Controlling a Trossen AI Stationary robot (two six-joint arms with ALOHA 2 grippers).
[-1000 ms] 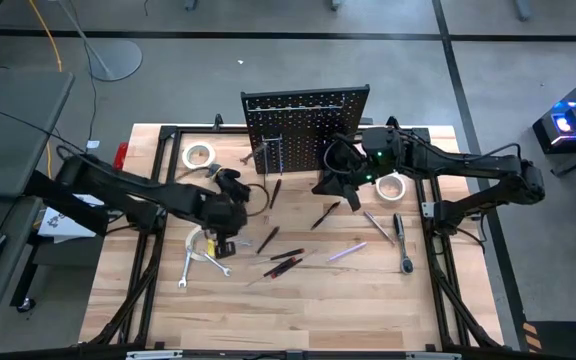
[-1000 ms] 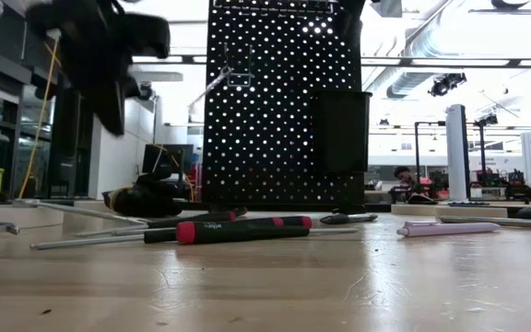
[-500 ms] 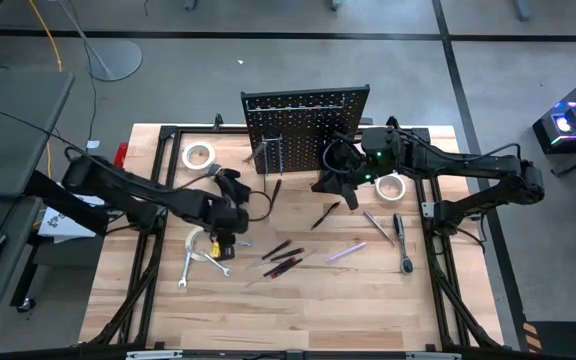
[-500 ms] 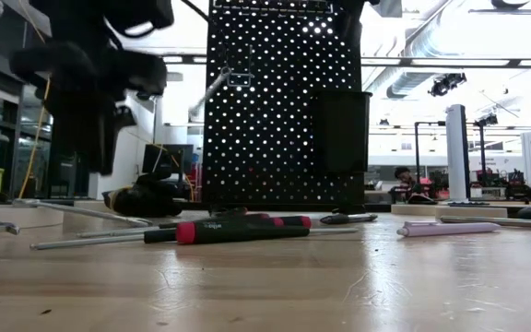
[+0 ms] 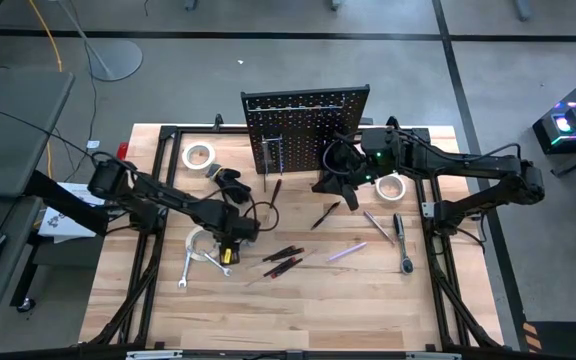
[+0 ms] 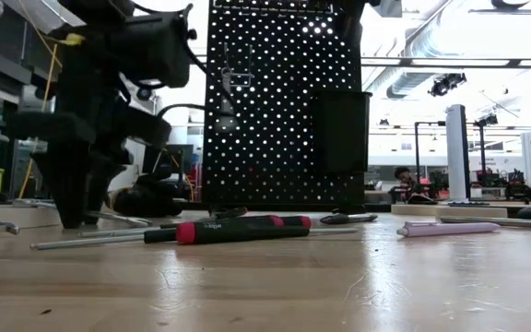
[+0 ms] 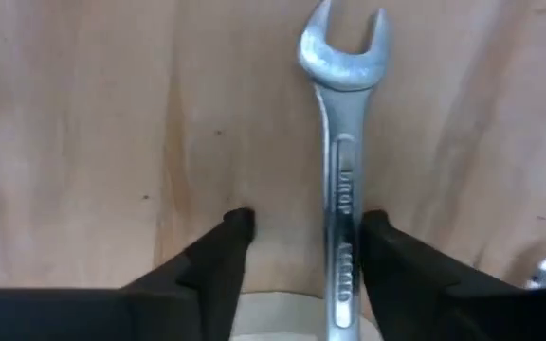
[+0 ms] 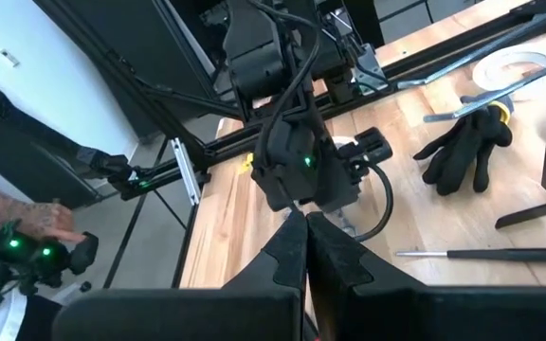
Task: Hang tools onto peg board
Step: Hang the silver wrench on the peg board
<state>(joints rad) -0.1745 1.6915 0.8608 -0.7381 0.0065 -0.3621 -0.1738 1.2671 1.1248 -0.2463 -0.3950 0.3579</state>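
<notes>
My left gripper (image 7: pixel 308 237) is open and points down just above the table, left of centre (image 5: pixel 226 240). A silver wrench (image 7: pixel 339 189) lies flat between its fingers, open end away from them, its shaft crossing a white tape roll (image 5: pixel 198 243). The wrench is nearer one finger (image 7: pixel 387 256); I cannot tell whether they touch. My right gripper (image 8: pixel 306 237) is shut and empty, raised in front of the peg board (image 5: pixel 306 125). The board stands upright at the table's far middle with a black bin (image 6: pixel 342 129) on its front. A wrench (image 6: pixel 224 81) hangs on the board.
Screwdrivers (image 5: pixel 283 258), a purple pen (image 5: pixel 346 251), a ratchet (image 5: pixel 400 240) and another wrench (image 5: pixel 185 268) lie around the table's middle. A black glove (image 5: pixel 230 183) and tape rolls (image 5: pixel 199 155) (image 5: pixel 391 186) lie near the board. A person's hand (image 8: pixel 50 223) shows beyond the table.
My left gripper has come down from well above the table to just over the wrench and tape roll. On the way it tipped until it points straight down, and it has opened. My right gripper has kept still.
</notes>
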